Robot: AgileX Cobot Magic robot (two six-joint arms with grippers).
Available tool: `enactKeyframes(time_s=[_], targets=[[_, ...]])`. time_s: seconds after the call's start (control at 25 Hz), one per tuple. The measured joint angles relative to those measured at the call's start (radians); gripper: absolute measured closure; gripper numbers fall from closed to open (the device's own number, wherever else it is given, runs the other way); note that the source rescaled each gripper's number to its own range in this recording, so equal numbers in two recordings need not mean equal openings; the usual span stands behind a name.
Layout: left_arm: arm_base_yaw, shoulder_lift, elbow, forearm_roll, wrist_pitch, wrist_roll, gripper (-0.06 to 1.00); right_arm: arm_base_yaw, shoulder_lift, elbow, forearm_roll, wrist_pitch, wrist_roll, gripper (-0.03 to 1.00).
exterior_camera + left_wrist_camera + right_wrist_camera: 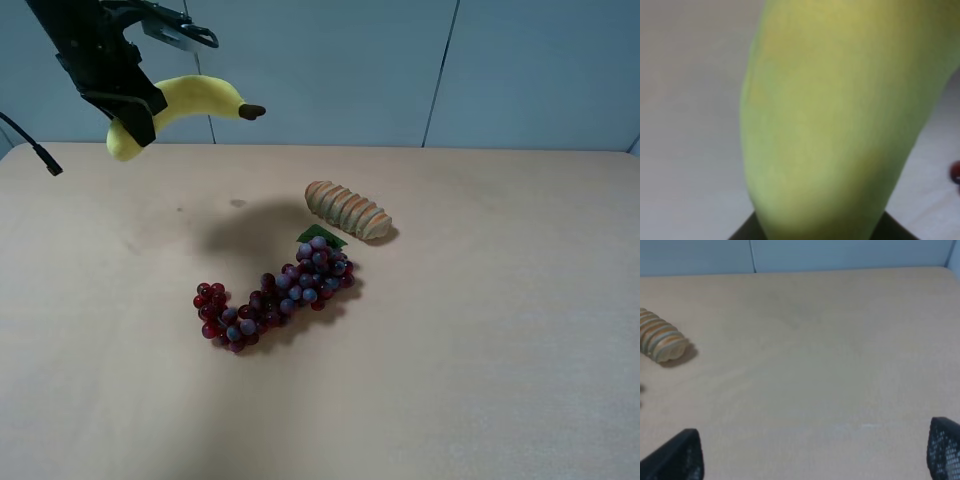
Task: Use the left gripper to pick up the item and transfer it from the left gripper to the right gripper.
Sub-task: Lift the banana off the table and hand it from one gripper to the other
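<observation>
The yellow plush banana hangs high above the table's far left, its dark brown stem tip pointing right. My left gripper is shut on it near its lower left end. In the left wrist view the banana fills the frame, close and blurred. My right gripper is open and empty, high over bare table; only its two black fingertips show. The right arm is out of the exterior high view.
A ridged tan bread lies at the middle of the table and also shows in the right wrist view. A red-purple grape bunch with a green leaf lies in front of it. A loose black cable hangs at the far left.
</observation>
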State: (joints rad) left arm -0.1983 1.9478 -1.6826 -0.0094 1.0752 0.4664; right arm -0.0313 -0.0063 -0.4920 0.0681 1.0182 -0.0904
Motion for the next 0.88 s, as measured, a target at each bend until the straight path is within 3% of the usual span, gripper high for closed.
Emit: enactKeyframes(time_s=[0.44,0.88], targets=[[-0.259,-0.001,0.0,-0.004,0.004,0.09,0.94,0.0,0.0,0.0,0.0,0.0,0.0,-0.03],[-0.401,-0.001,0.006,-0.031,0.012,0.271,0.94,0.0,0.0,0.0,0.0,0.0,0.0,-0.03]])
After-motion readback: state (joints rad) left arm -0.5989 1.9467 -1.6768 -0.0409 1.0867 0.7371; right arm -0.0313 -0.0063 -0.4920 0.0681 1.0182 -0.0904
